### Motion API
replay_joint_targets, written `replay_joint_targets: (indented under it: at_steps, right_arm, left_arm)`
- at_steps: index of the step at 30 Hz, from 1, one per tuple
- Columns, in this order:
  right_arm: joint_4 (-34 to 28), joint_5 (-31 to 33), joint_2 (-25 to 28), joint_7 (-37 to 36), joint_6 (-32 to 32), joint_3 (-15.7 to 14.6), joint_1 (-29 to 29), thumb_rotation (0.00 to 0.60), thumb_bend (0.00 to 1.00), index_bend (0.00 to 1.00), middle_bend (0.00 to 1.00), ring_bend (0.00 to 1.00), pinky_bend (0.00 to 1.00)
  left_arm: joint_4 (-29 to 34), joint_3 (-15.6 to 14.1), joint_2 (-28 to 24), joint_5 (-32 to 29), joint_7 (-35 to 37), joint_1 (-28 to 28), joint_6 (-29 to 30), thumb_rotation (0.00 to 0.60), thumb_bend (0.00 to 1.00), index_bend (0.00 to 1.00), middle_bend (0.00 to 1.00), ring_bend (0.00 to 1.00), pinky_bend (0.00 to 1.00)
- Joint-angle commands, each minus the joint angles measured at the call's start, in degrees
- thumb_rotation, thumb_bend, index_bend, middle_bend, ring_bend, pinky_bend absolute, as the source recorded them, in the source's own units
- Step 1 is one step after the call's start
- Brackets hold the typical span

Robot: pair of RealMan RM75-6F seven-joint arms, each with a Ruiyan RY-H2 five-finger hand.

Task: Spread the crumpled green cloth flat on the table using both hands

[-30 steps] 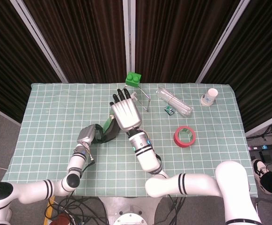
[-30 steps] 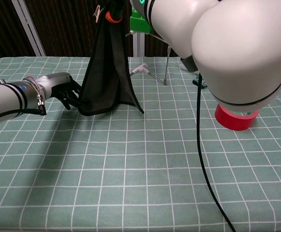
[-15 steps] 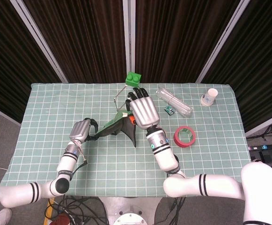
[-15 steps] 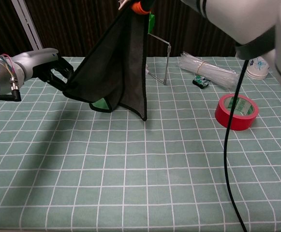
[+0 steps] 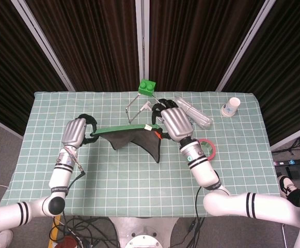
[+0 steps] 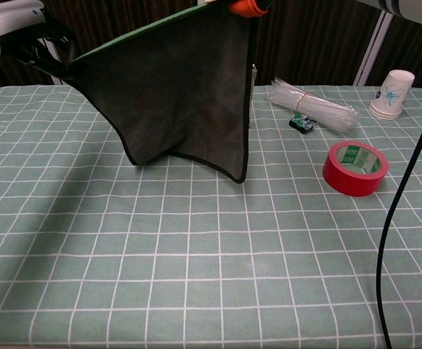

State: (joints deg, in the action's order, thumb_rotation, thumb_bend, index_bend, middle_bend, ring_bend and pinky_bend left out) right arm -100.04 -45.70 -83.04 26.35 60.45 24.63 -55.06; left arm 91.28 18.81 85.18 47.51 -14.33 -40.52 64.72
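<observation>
My left hand point(image 5: 76, 132) and right hand point(image 5: 174, 122) are each pinching a top corner of the green cloth point(image 6: 178, 94), holding it stretched, hanging above the table point(image 6: 196, 262).

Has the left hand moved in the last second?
Yes. The left hand has gone up and left, away from the green block, pulling the cloth taut.

Head view looks steeply down over the whole desk point(image 5: 46, 155); chest view sits low and close, facing across it toward the red tape roll point(image 6: 355, 169), which both views share.
</observation>
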Motion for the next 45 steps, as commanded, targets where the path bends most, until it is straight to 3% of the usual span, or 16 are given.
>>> replay_joint_targets:
  at_steps: [1,9,14,23,33,40,45]
  right_arm:
    - [3.31,-1.44,0.32,-3.97,-2.46,0.85,-0.29,0.599,0.58,0.77,0.28,0.11,0.14]
    - [12.5,-3.7,-2.23,-10.85,-6.59,2.76,-3.6,0.599,0.58,0.77,0.28,0.12,0.1]
    - [16.97,-7.33,-3.21,-16.4,-8.04,2.57,-3.93,0.599,0.58,0.77,0.28,0.11,0.09]
    - [21.88,-16.56,-4.09,-24.87,-12.38,-4.04,-1.91,0.6,0.58,0.77,0.29,0.11,0.08]
    - [21.11,-27.95,-2.81,-33.72,-11.99,-10.25,1.28,0.6,0.58,0.77,0.3,0.1,0.07]
    - [21.38,-30.37,-1.77,-36.7,-12.08,-11.04,1.65,0.6,0.58,0.77,0.3,0.1,0.07]
    - [24.4,-28.7,-3.06,-35.35,-11.8,-8.66,0.22,0.6,0.58,0.77,0.3,0.1,0.06]
  left_arm:
    - [-2.97,1.36,0.59,0.93,-0.22,-0.87,1.08,0.6,0.51,0.75,0.42,0.23,0.33]
    - [-14.12,4.84,3.91,2.91,2.3,-3.38,2.45,0.6,0.51,0.75,0.42,0.23,0.33]
    - [-18.33,5.07,5.58,6.66,4.9,-2.88,6.3,0.6,0.5,0.75,0.42,0.23,0.33]
    - [-11.7,-2.17,2.93,11.58,3.07,1.18,5.14,0.6,0.49,0.75,0.42,0.23,0.33]
    - [-2.73,-9.23,-1.28,16.66,-1.36,4.59,4.17,0.6,0.49,0.75,0.42,0.23,0.33]
    - [2.34,-9.53,-3.19,17.84,-2.21,5.18,3.67,0.6,0.49,0.75,0.42,0.23,0.33]
    - [-0.27,-6.22,-2.44,14.32,-2.24,3.44,1.58,0.6,0.49,0.75,0.42,0.23,0.33]
